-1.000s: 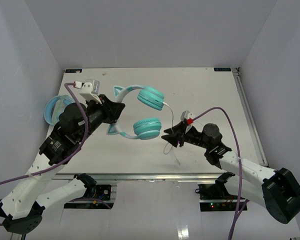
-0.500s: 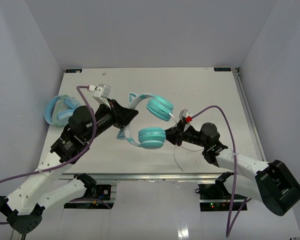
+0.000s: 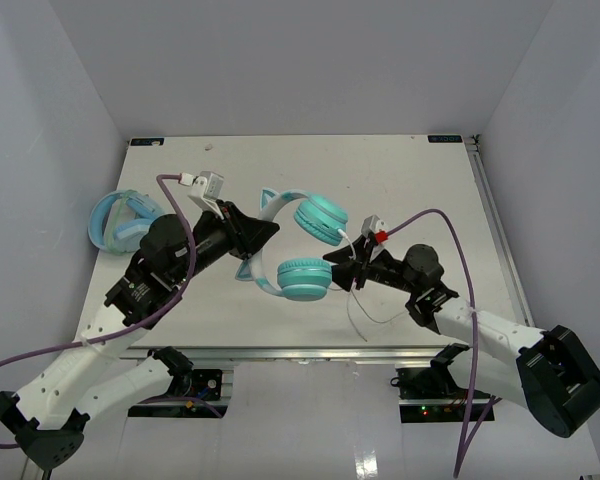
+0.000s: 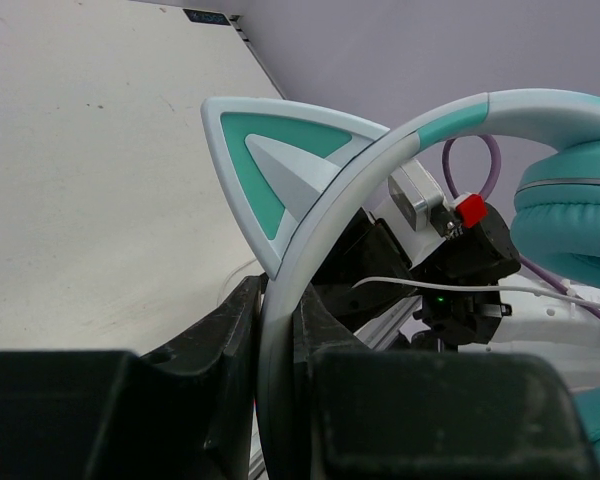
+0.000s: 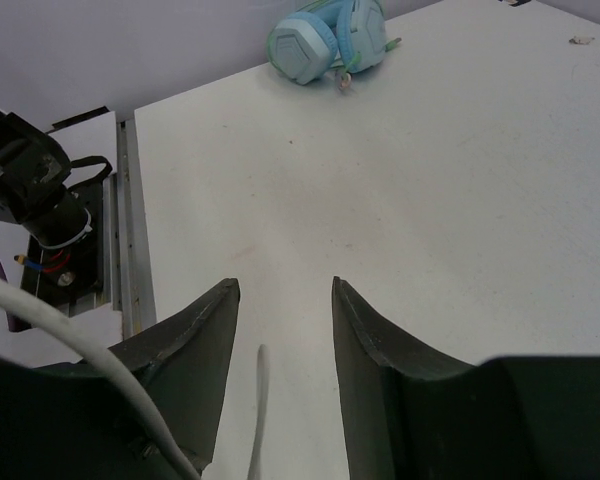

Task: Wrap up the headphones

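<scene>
The teal cat-ear headphones (image 3: 318, 216) hang above the table, one ear cup over the other. My left gripper (image 3: 268, 231) is shut on their pale headband; in the left wrist view the headband (image 4: 420, 125) runs between my left gripper's (image 4: 278, 305) jaws just below a pointed cat ear (image 4: 280, 165). My right gripper (image 3: 332, 262) sits right beside the lower ear cup (image 3: 303, 277). In the right wrist view my right gripper (image 5: 284, 286) is open, with the thin white cable (image 5: 257, 400) lying loose between its jaws. The cable (image 3: 352, 312) trails down to the table near the front edge.
The bulkier light-blue headphones (image 3: 115, 220) lie at the table's left edge, also in the right wrist view (image 5: 325, 40). The white table (image 3: 430, 180) has a rail along its front edge and grey walls close on three sides.
My left gripper has carried the headphones to the right. My right gripper has stayed close to the lower ear cup. The cable has slackened into a loop.
</scene>
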Controlling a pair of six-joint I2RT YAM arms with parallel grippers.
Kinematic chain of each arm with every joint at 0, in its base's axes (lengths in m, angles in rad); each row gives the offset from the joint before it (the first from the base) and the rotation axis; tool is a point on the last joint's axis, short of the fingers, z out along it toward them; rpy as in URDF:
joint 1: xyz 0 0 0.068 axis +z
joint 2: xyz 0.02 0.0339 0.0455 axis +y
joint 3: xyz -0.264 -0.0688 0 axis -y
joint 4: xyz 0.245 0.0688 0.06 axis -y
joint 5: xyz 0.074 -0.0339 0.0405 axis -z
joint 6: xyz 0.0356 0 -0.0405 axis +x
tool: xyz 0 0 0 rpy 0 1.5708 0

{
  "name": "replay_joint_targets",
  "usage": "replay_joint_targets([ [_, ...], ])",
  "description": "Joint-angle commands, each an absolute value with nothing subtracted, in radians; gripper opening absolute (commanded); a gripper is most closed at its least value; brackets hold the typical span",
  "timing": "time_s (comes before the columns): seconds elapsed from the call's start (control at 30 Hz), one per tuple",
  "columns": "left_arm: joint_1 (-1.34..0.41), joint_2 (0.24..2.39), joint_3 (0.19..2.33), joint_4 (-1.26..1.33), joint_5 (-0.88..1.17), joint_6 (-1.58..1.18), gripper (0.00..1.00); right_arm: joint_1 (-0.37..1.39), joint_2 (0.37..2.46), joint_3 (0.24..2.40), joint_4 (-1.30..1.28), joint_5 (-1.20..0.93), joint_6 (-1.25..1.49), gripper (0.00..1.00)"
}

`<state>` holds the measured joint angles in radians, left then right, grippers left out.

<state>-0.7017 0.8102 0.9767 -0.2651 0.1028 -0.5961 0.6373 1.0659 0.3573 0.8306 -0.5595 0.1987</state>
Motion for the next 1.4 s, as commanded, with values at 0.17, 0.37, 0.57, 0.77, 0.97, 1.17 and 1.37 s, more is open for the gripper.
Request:
replay_joint_targets([
  [0.17,-0.698,0.755,0.98,-0.209,0.09,-0.638,0.0,0.644,1.022,0.346,0.942,-0.535,0.234,0.35],
  [0.37,-0.698,0.753,0.968,-0.146,0.183,-0.681,0.0,0.644,1.091,0.303,1.037,-0.567,0.262,0.29],
  [0.57,-0.698,0.769,0.886,-0.018,0.286,-0.718,0.0,0.658,1.16,0.33,1.089,-0.598,0.293,0.08],
  [0.77,-0.698,0.804,0.848,0.126,0.416,-0.745,0.0,0.686,1.214,0.384,1.055,-0.601,0.28,0.08],
  [0.97,-0.698,0.852,0.842,0.171,0.495,-0.758,0.0,0.724,1.297,0.481,0.961,-0.588,0.242,0.08],
  [1.17,-0.698,0.87,0.827,0.214,0.555,-0.769,0.0,0.744,1.355,0.533,0.897,-0.523,0.218,0.08],
  [1.37,-0.698,0.915,0.883,0.081,0.733,-0.67,0.0,0.723,1.409,0.718,0.624,-0.439,0.106,0.08],
])
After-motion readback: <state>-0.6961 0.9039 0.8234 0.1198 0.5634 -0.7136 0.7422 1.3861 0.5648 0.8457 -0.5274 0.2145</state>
